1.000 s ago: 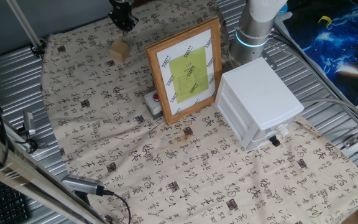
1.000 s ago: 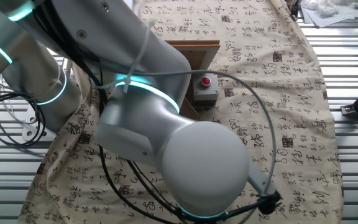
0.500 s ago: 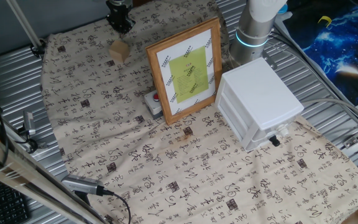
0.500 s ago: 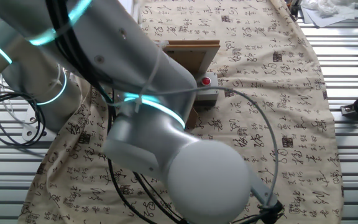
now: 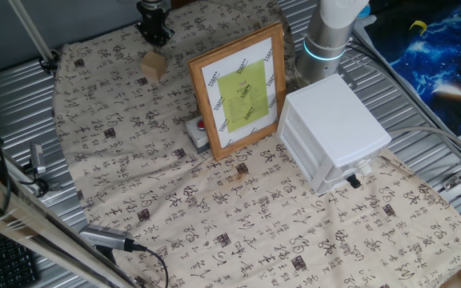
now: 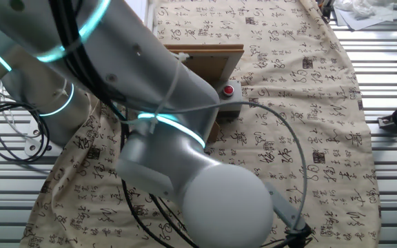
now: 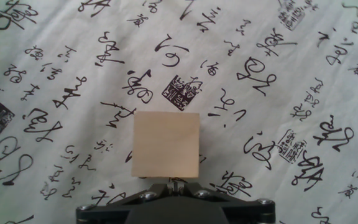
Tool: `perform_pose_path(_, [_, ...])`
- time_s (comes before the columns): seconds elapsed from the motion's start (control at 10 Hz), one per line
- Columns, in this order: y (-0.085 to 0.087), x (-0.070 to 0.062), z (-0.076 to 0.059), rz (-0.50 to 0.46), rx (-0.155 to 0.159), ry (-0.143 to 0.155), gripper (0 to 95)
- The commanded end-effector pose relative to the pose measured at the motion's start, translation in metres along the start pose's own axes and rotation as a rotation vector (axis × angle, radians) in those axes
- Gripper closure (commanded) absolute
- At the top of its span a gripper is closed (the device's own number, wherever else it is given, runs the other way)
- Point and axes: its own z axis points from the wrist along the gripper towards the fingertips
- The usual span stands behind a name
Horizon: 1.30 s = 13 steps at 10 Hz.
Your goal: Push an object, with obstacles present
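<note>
Small tan wooden block (image 5: 154, 66) resting on the calligraphy-print cloth (image 5: 214, 224) at the far end of the desk, well apart from the wooden-framed picture (image 5: 240, 90), the grey box with red button (image 5: 198, 132) at its foot, and the white drawer unit (image 5: 334, 132). Claw (image 5: 155, 32) hanging just behind the block, gripping nothing. In the hand view, block (image 7: 166, 144) dead centre, claw body at the bottom edge, fingers drawn together.

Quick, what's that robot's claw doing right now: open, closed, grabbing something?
Gripper: holding nothing; it sits just behind the small pale tan wooden block on the printed cloth. Its fingers are shut.
</note>
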Motion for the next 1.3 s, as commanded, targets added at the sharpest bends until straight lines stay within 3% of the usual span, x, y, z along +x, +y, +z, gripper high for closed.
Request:
perform_pose_path(0.1, [0.004,-0.003,0.008,-0.009,0.006,-0.005,95.0])
perform_pose_path(0.4, [0.008,-0.011,0.015,-0.014,0.007,-0.006,95.0])
perform_pose_path(0.9, [0.009,-0.036,0.015,-0.014,0.005,-0.009,95.0])
perform_pose_path(1.3, [0.004,-0.036,0.024,-0.021,0.001,-0.024,95.0])
